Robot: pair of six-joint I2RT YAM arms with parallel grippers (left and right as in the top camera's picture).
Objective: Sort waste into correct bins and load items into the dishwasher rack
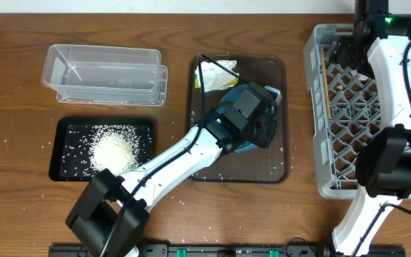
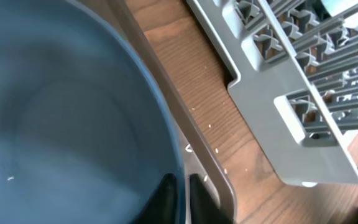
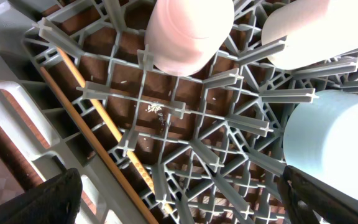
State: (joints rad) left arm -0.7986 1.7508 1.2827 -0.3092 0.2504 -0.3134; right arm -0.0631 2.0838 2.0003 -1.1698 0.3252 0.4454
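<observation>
The rack (image 1: 315,107), right of the overhead frame, holds bowl (image 3: 334,143), pink cup (image 3: 188,31) and chopsticks (image 3: 98,112); the right pincer (image 3: 182,190) hangs spread above. Mid-frame over the brown tray (image 1: 280,146), the left pincer (image 2: 180,199) pinches the plate (image 2: 55,112) rim. Lower left, rice (image 1: 113,151) heaps in the black tray (image 1: 58,170).

Mid-worktop, dark blue plate (image 2: 61,124) mostly hidden beneath left arm (image 1: 184,153), napkin (image 1: 216,73) partly covered, dishwasher rack (image 1: 318,121) cropped at right worktop edge, light blue bowl (image 3: 334,143) and white cup (image 3: 309,31) cropped in right wrist view.
</observation>
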